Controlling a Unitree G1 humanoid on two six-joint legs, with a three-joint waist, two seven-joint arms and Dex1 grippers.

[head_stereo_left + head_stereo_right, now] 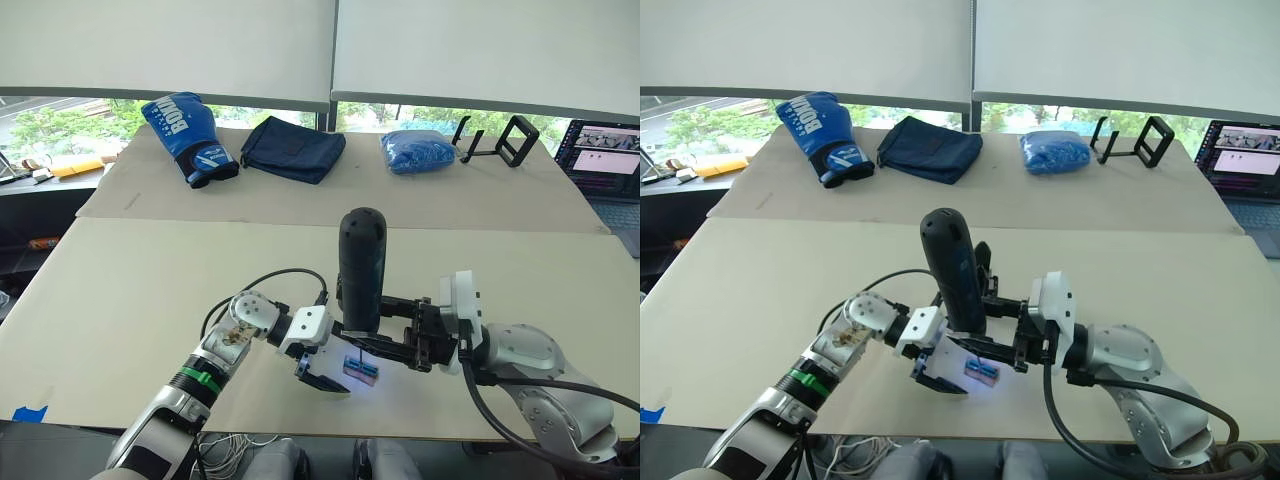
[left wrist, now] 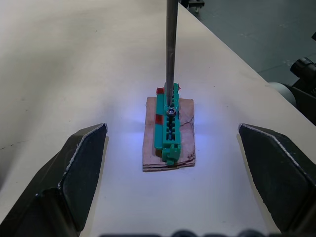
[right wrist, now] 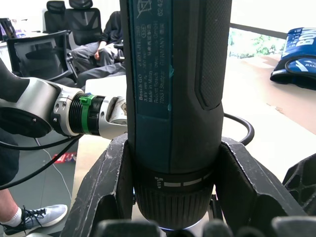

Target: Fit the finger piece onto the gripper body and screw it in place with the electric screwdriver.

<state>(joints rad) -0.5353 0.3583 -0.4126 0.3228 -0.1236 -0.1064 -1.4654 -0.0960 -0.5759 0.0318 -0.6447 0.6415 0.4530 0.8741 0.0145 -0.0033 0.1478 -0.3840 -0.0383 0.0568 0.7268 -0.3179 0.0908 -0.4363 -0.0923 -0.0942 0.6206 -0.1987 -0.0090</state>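
An electric screwdriver (image 1: 361, 268) stands upright near the table's (image 1: 120, 290) front edge, its bit on a small block (image 2: 169, 129) beneath it. Behind, along the far side, left to right: a boxing glove (image 1: 190, 137), a pouch (image 1: 292, 147), a bag (image 1: 416, 152), a stand (image 1: 498, 141), a laptop (image 1: 606, 160).

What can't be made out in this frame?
The bit tip: right wrist view, behind the handle and the right hand.
The laptop: eye views, cut by the right edge.
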